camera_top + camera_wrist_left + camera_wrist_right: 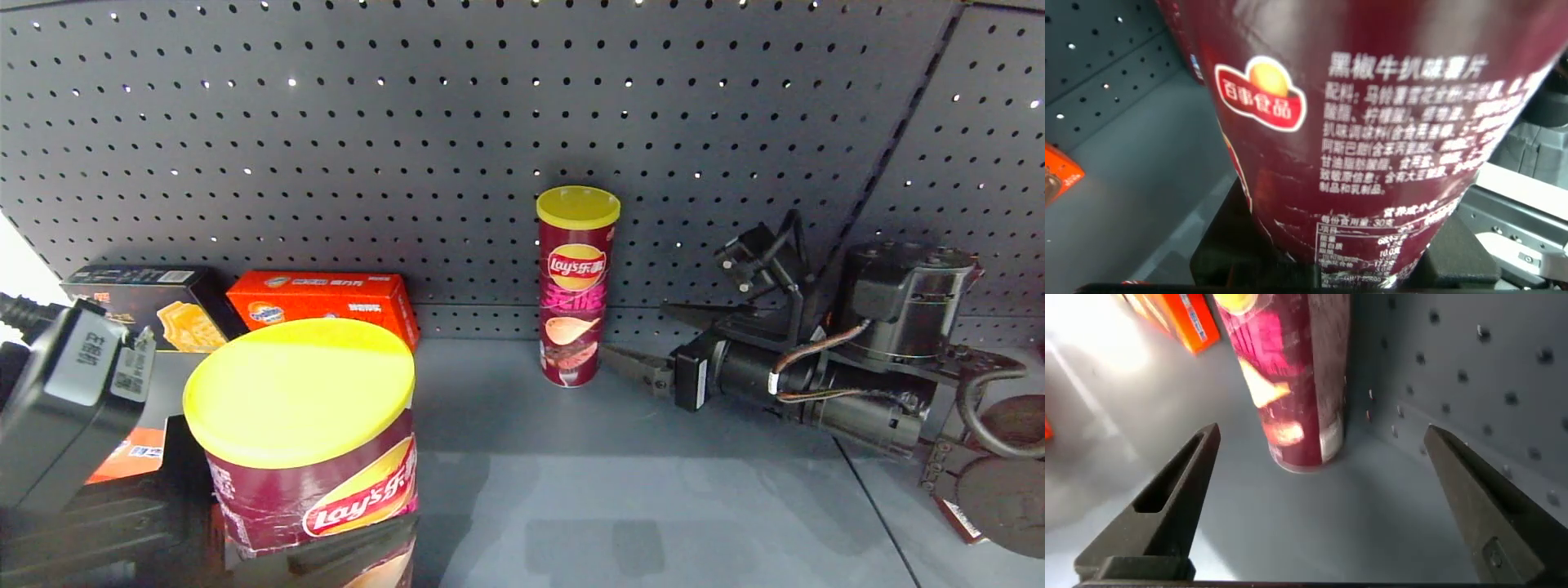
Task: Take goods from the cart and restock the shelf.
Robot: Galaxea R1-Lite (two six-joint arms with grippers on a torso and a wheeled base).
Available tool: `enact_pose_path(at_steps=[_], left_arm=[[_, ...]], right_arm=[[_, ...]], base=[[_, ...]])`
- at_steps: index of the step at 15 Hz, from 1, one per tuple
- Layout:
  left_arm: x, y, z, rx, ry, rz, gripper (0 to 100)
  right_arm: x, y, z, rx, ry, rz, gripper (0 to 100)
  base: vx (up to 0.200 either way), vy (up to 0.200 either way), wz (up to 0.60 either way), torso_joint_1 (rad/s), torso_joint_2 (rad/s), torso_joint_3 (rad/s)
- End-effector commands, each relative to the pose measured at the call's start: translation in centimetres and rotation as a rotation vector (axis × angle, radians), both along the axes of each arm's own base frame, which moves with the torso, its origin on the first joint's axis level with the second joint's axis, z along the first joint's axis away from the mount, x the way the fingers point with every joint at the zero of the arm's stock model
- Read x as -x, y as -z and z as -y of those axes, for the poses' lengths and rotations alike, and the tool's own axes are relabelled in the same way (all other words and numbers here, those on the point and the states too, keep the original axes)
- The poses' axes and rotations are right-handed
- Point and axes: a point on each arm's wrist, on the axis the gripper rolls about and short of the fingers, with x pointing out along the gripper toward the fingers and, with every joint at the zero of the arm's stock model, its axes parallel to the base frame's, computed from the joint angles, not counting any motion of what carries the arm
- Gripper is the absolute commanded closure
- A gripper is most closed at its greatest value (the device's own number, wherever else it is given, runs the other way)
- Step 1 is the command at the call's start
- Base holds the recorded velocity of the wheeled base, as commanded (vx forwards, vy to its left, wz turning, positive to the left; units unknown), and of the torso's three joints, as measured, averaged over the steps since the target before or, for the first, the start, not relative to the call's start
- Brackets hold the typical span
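A tall maroon chip can with a yellow lid stands upright on the grey shelf, close to the pegboard back wall. My right gripper lies just to its right, low over the shelf, open and pointing at the can. In the right wrist view the can stands a little beyond the spread fingers, untouched. A second, identical chip can is upright at the lower left. My left gripper is shut on this can around its middle.
An orange box and a black box lie at the back left of the shelf. An orange packet lies at the left edge. The pegboard wall closes the back. Bare shelf floor spreads between the two cans.
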Motion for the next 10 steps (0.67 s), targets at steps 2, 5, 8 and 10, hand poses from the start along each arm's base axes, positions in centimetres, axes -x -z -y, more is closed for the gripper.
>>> enact_pose_path(at_steps=[2,5,8,10], left_arm=[[0.0,-0.1,0.0,0.003,0.001,0.003,100],[0.0,-0.3,0.1,0.009,0.001,0.01,100],[0.0,-0.2,0.0,0.008,0.001,0.009,100],[0.0,-0.2,0.0,0.007,0.001,0.008,100]], right_arm=[[-1.0,1.1,-0.7,0.013,-0.008,-0.016,0],[-1.8,1.5,-1.3,0.017,-0.014,-0.023,0],[-2.7,1.8,-2.0,0.017,-0.016,-0.024,0],[-3.7,2.3,-2.9,0.02,-0.021,-0.026,0]], base=[[0.0,0.0,0.0,0.0,0.0,0.0],[0.0,0.0,0.0,0.0,0.0,0.0],[0.0,0.0,0.0,0.0,0.0,0.0],[0.0,0.0,0.0,0.0,0.0,0.0]])
